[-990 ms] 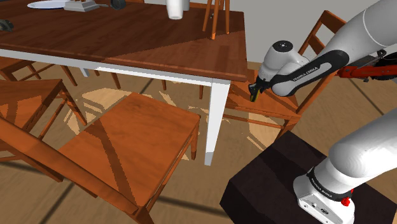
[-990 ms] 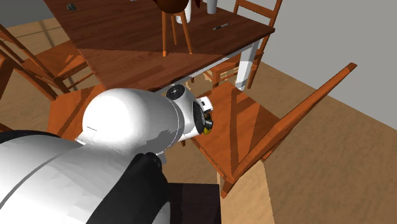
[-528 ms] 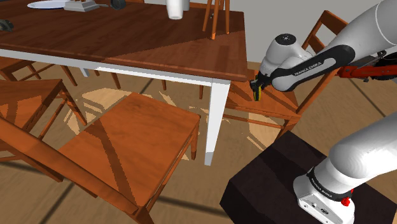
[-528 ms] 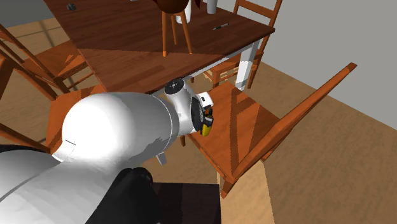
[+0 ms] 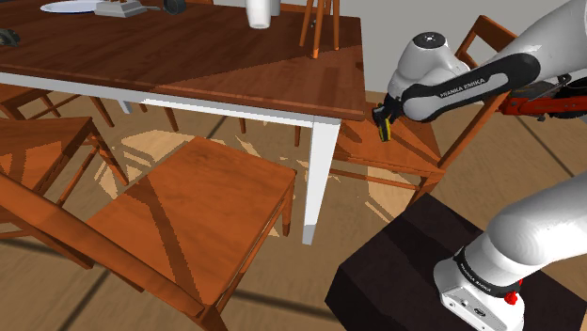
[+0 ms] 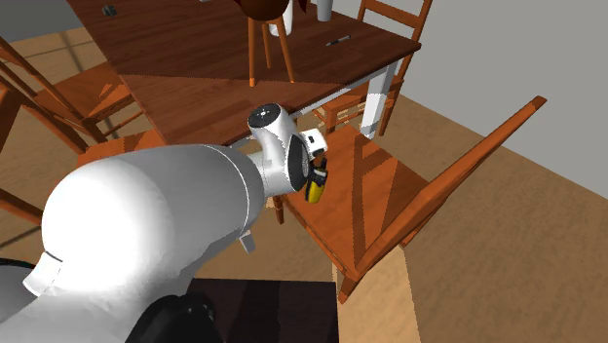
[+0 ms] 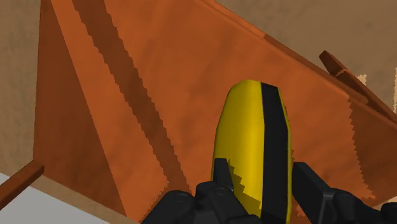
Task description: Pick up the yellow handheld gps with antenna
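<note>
Up at 10 o'clock in the shoulder view lies a brown wooden table (image 5: 188,56), with 1 chair seat (image 5: 202,202) at 8 o'clock and the table's white leg (image 5: 320,169) just right of the middle. At 2 o'clock the black gripper (image 5: 383,125) on the white arm (image 5: 452,85) is clenched on the yellow gps (image 5: 384,134), held over another chair's seat (image 5: 400,158). The dark stand (image 5: 404,273) sits at 5 o'clock. In the 2nd exterior view the arm fills 8 o'clock, and the gps (image 6: 313,190) hangs at the middle, with the seat (image 6: 375,200) toward 3 o'clock. In the wrist view the 2 fingers (image 7: 221,178) clasp the gps (image 7: 254,140), which has a black stripe down its yellow body, with the seat (image 7: 159,95) beyond it.
</note>
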Robot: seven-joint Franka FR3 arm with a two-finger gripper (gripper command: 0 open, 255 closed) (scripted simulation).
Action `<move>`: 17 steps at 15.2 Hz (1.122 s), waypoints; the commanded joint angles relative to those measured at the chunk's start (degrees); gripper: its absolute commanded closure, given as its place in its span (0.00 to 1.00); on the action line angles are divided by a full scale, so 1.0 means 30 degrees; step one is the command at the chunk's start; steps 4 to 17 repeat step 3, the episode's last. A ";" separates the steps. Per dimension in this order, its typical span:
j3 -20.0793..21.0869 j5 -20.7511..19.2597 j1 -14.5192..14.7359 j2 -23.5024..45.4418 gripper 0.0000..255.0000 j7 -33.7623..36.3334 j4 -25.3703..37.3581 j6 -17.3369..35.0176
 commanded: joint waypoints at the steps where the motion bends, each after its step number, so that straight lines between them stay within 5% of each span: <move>1: -0.0081 0.0353 0.0124 -0.0439 1.00 -0.0405 0.0188 -0.0591; 17: -0.0087 0.0376 0.0136 -0.0466 1.00 -0.0428 0.0204 -0.0632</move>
